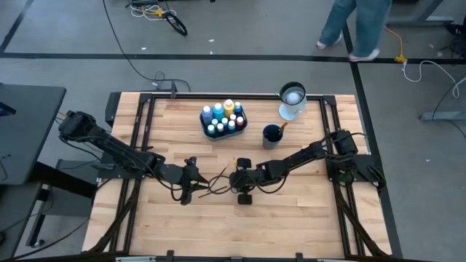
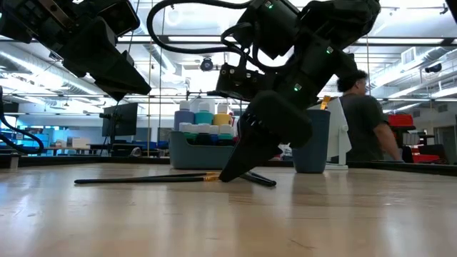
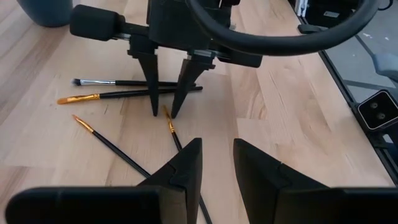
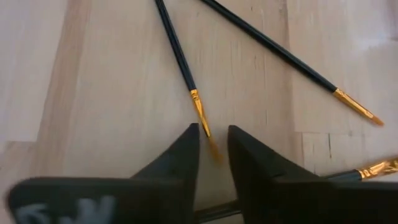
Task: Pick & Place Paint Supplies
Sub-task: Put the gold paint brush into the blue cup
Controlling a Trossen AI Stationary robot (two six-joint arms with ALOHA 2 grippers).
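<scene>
Currently, on the wooden table, both arms meet near the middle, front of centre. The teal tray sits toward the back edge, packed with paint bottles, tops blue, teal, white, yellow. Just right of it stands the dark blue cup, and behind that a clear jar with a dark rim.

The right gripper points down at the table, fingertips at or just above the wood. Its fingers are a narrow gap apart, straddling the bristle end of one thin brush; they are not closed on it, and nothing is held. The left gripper hovers just beside it, above the table, fingers slightly parted and empty.

Four dark-handled brushes lie loose on the wood between the two grippers. Two lie roughly parallel, passing behind the right gripper's fingertips. Two more angle toward the left gripper. In the low view one long brush lies flat on the table.

A person stands in the room beyond the table.
</scene>
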